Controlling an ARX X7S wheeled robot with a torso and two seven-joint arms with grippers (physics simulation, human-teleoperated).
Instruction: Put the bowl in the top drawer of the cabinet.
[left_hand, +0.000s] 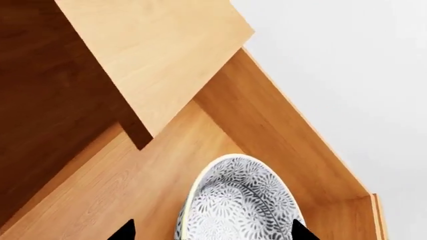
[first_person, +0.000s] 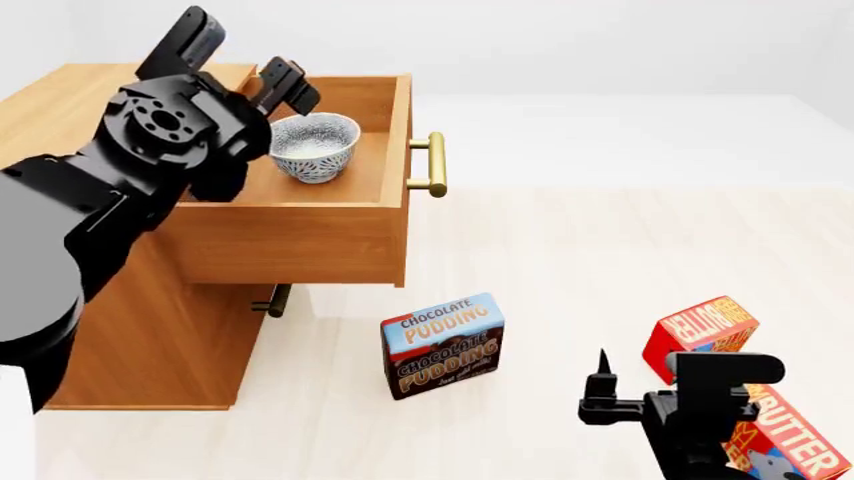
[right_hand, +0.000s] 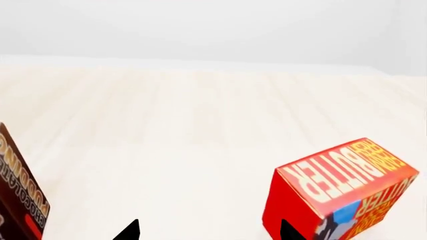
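— Fingers on the left gripper (left_hand: 212, 232): what do they show?

— Two black tips spread wide, one either side of the small round white bowl with grey-blue floral speckle (first_person: 315, 147). Whether they press its rim, I cannot tell.

— And where is that bowl?

— Upper left of the head view, inside the pulled-out light-brown wooden top drawer (first_person: 300, 235) with the brass bar handle (first_person: 433, 165), part of the light-brown wooden cabinet (first_person: 154, 335).

— The right gripper (right_hand: 208, 231)?

— Low at the frame's bottom right, tips apart, holding nothing, between the brown chocolate pudding box (first_person: 443, 345) and a red butter box (right_hand: 337, 192).
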